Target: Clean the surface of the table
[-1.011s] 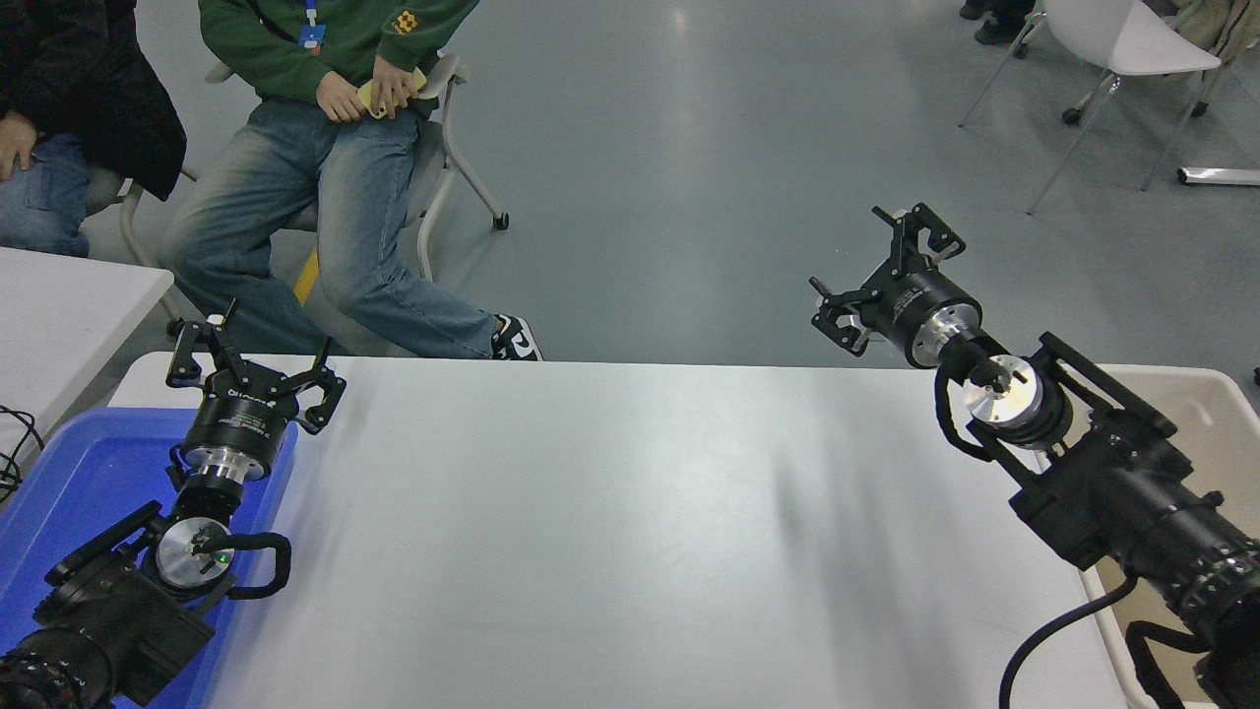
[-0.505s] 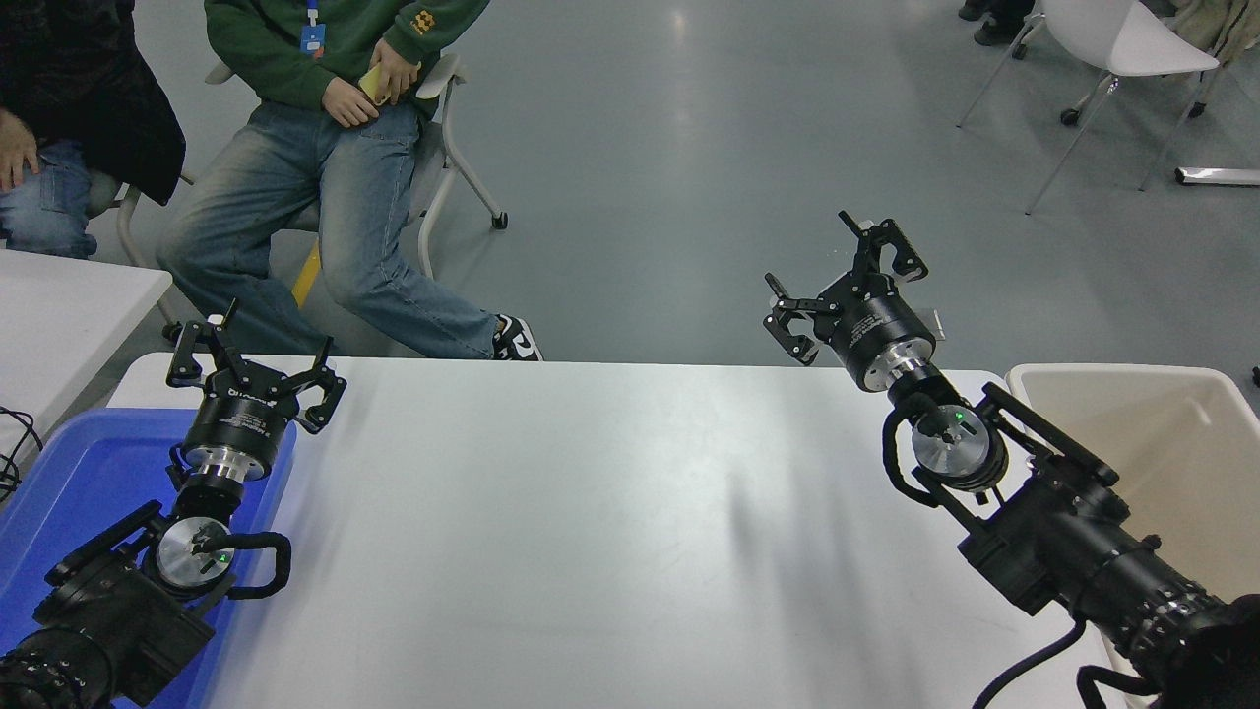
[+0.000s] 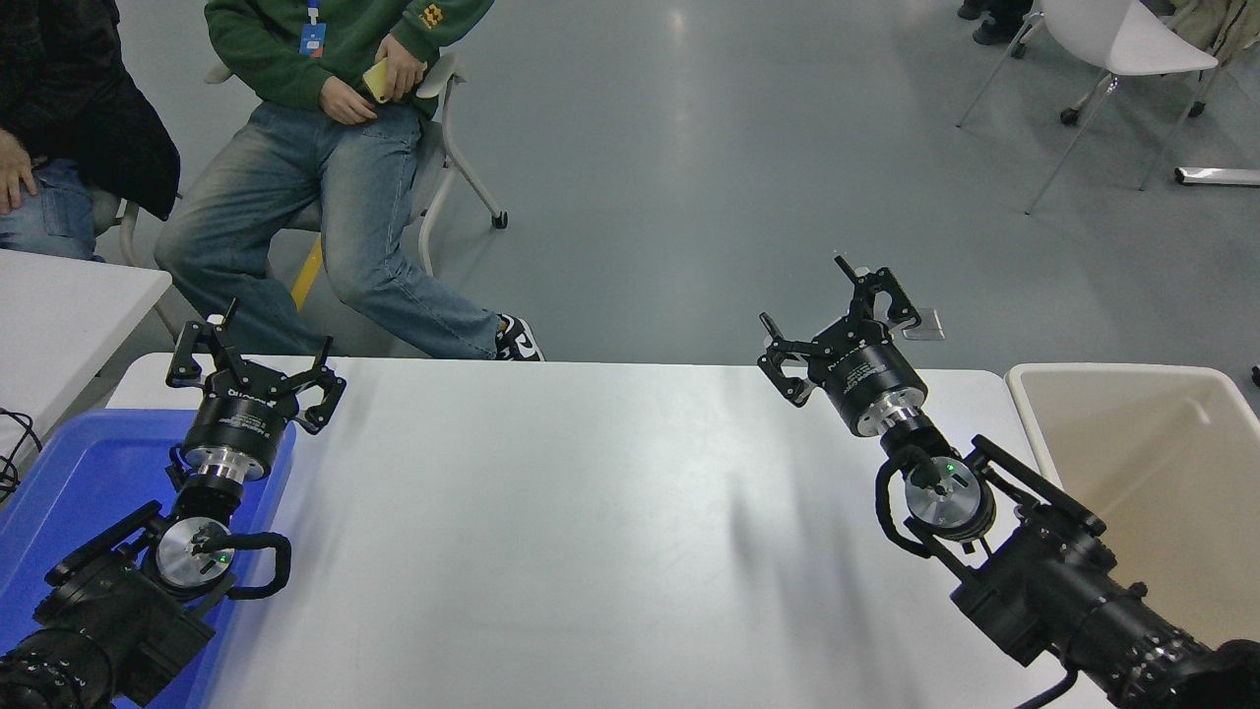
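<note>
The table surface (image 3: pixel 591 512) white, right gripper (image 3: pixel 837 320) spread wide above its far edge, grey floor (image 3: pixel 689 197) beyond.

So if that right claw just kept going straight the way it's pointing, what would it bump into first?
Probably nothing close. The right gripper, open and empty, points level and away past the far edge of the table surface, toward bare grey floor. That path looks free as far as this view shows, though depth is hard to judge.

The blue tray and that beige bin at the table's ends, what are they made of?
Both look like moulded plastic, though the view can't confirm it. The shallow blue rectangular tray has a smooth, evenly coloured floor and rounded rim. The deep beige rectangular bin has a thick rounded lip and smooth matte walls.
</note>
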You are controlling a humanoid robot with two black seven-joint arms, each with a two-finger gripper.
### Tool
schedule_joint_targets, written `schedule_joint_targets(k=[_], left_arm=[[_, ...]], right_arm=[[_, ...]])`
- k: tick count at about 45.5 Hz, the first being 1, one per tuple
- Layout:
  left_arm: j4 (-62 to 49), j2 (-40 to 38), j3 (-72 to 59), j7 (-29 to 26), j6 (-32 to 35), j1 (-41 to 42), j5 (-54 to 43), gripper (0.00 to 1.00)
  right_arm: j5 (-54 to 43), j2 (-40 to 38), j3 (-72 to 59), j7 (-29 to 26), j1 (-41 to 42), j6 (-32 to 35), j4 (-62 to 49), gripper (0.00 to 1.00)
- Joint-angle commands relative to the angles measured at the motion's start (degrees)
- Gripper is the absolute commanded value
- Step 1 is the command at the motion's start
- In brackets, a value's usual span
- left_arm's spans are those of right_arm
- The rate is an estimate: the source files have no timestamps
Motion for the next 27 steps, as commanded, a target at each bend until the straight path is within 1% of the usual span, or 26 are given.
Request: schedule_joint_targets(k=[1,7,18,27], left_arm=[[0.03,0.00,0.00,0.05,0.00,0.00,0.05,1.00],[0.03,0.00,0.00,-0.04,0.00,0.00,-0.04,1.00],[0.03,0.09,0.00,0.05,0.00,0.00,0.05,1.00],[0.03,0.00,0.00,0.05,0.00,0.00,0.05,1.00]], right_arm=[[0.06,0.68,1.24,0.14,-1.91,0.49,-0.69,0.99],[0.06,0.68,1.24,0.40,-2.00,1.10,-1.04,0.99],[0.06,0.68,1.16,1.37,-3.05,4.44,-1.31,0.99],[0.06,0.68,1.24,1.55,-2.97,4.53,-3.33,0.99]])
